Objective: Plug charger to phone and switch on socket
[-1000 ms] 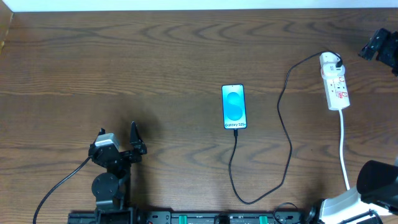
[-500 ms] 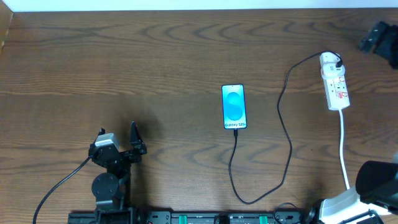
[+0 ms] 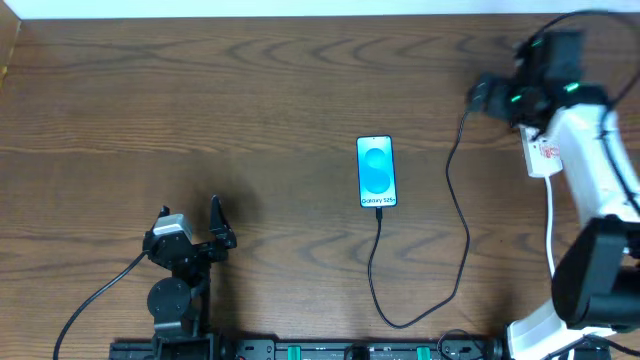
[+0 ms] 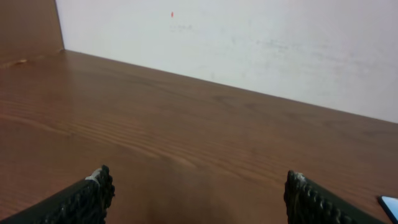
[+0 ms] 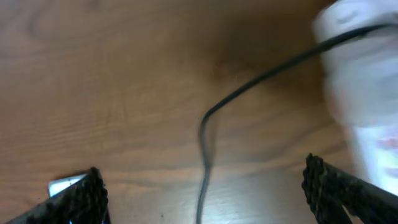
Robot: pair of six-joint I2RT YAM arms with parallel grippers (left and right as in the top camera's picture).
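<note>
The phone (image 3: pixel 376 172) lies flat mid-table with its blue screen lit. The charger's black cable (image 3: pixel 463 235) runs from the phone's near end, loops toward the front edge, then climbs to the socket (image 3: pixel 546 156), a white strip at the far right whose upper end is hidden under my right arm. My right gripper (image 3: pixel 480 95) is open, just left of the socket and above the cable. In the right wrist view the cable (image 5: pixel 249 87) passes between the open fingers (image 5: pixel 202 168), with the socket (image 5: pixel 360 74) blurred at the right. My left gripper (image 3: pixel 215 225) is open and empty at the front left.
The socket's white cord (image 3: pixel 552 235) runs toward the front right, beside my right arm's base (image 3: pixel 600 290). A white wall (image 4: pixel 249 43) borders the table's far edge. The phone's corner (image 4: pixel 390 205) shows at the lower right of the left wrist view.
My right arm has swung in from the far right edge and now covers the socket's upper end, gripper pointing left over the cable. The left arm, phone and cable have not moved.
</note>
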